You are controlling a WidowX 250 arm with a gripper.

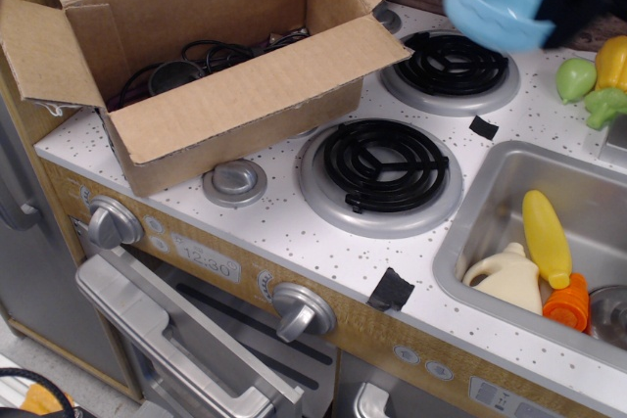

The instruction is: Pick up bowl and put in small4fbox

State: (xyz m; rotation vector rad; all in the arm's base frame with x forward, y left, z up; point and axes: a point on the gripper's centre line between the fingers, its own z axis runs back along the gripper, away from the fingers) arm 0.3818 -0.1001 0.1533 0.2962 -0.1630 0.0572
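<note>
The light-blue bowl [493, 5] hangs tilted in the air above the back burner [451, 68], well off the stove top. My black gripper [556, 2] is at the top right, blurred, shut on the bowl's right rim. The small4fbox [211, 51], a big brown cardboard box with open flaps, stands at the back left of the counter. It has black cables inside. The bowl is to the right of the box's right flap.
A front burner [383, 168] lies mid-counter. The steel sink [490, 205] at right holds a yellow corn, a cream jug and an orange item. Toy vegetables [591, 77] sit at the far right. Black tape pieces [481, 127] mark the counter. Knobs and an oven door are below.
</note>
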